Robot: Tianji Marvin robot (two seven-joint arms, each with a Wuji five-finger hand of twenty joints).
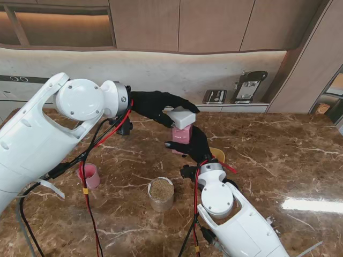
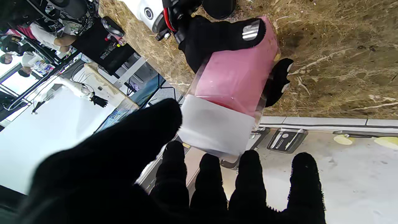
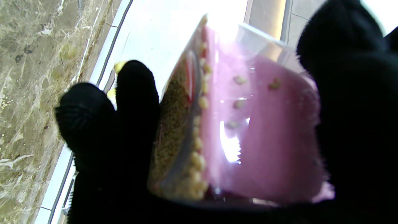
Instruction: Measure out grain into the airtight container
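Note:
The pink airtight container (image 1: 181,135) is held up over the table's middle, and my right hand (image 1: 196,145) is shut on its body from the near side. Its white lid (image 1: 184,116) sits slightly tilted on top. My left hand (image 1: 156,105) reaches in from the left, thumb and fingertips open around that lid. In the left wrist view the lid (image 2: 217,124) lies between my thumb (image 2: 140,140) and fingers (image 2: 248,174), above the pink body (image 2: 239,77). The right wrist view shows grain (image 3: 174,124) inside the container (image 3: 264,140).
A clear jar of brown grain (image 1: 161,193) stands open near me, left of my right arm. A small pink cup (image 1: 90,175) sits at the left under my left arm. A yellow object (image 1: 217,154) lies just right of my right hand. The wall counter (image 1: 236,107) runs behind.

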